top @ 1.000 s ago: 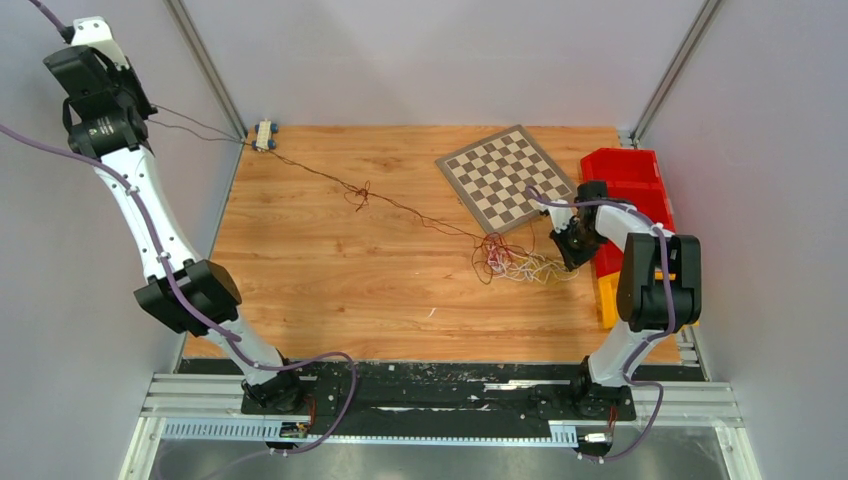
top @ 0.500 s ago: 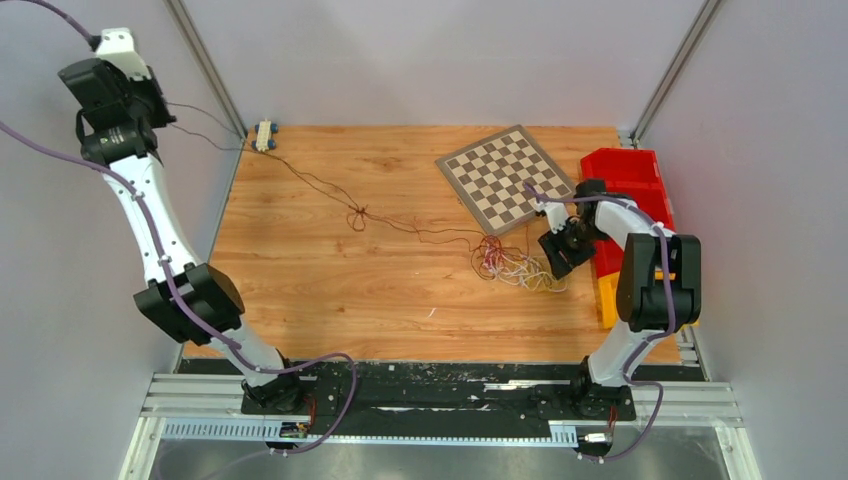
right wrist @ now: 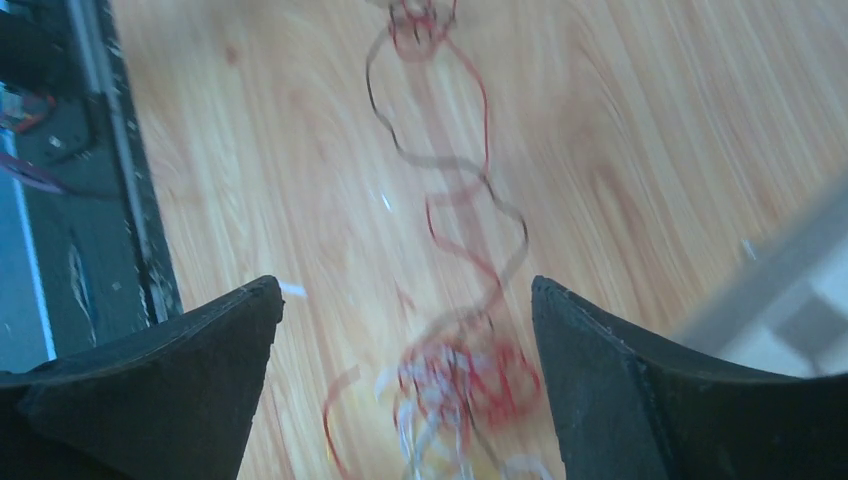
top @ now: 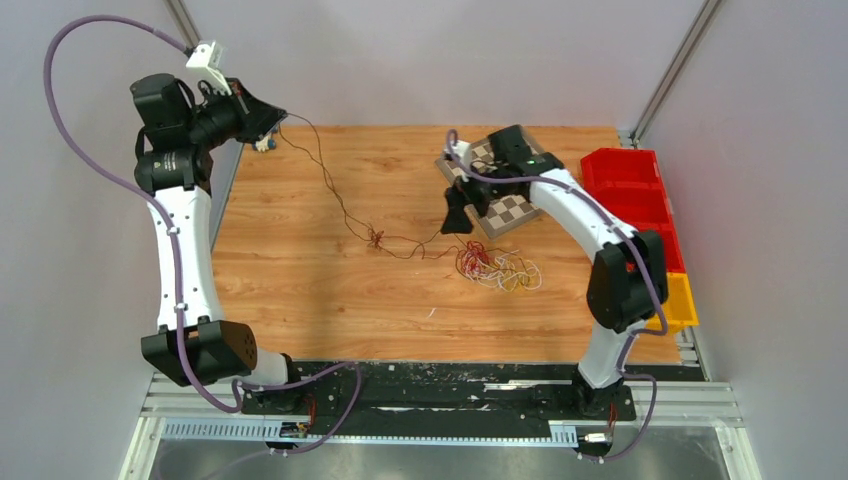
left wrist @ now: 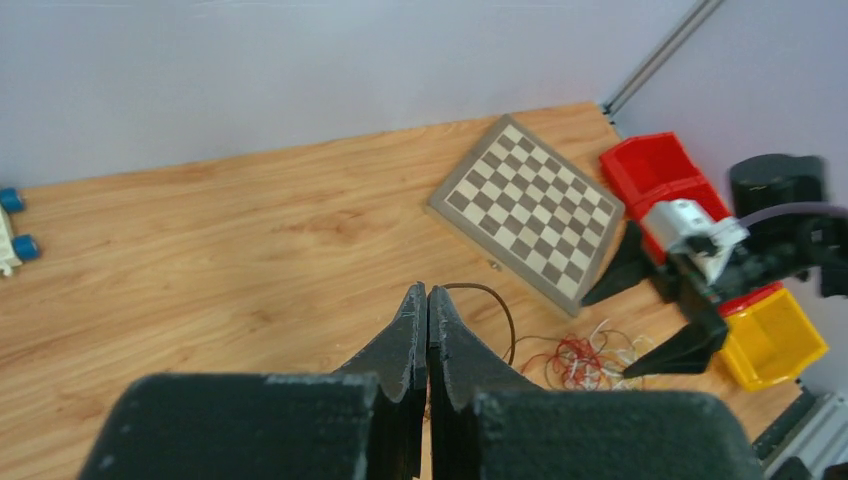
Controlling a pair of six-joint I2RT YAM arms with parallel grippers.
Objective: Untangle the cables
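Observation:
The cables lie as a fist-sized tangle (top: 497,266) of red, white and yellow-orange wire on the wooden table, also seen in the left wrist view (left wrist: 580,360) and, blurred, in the right wrist view (right wrist: 465,380). A dark brown cable (left wrist: 500,305) runs from the tangle through a small knot (top: 376,238) up to my left gripper (top: 272,118), which is raised at the far left and shut on its end (left wrist: 428,292). My right gripper (top: 455,213) hovers open just left of and above the tangle, fingers wide apart (right wrist: 405,290), holding nothing.
A chessboard (left wrist: 530,215) lies at the back right, partly under my right arm. Red bins (top: 630,180) and a yellow bin (top: 678,300) line the right edge. A small white toy with blue wheels (left wrist: 10,235) sits at the far-left corner.
My right gripper opened, let go of the tangle and swung left past it. My left arm swung in over the table's corner with the brown cable, and the tangle slid left.

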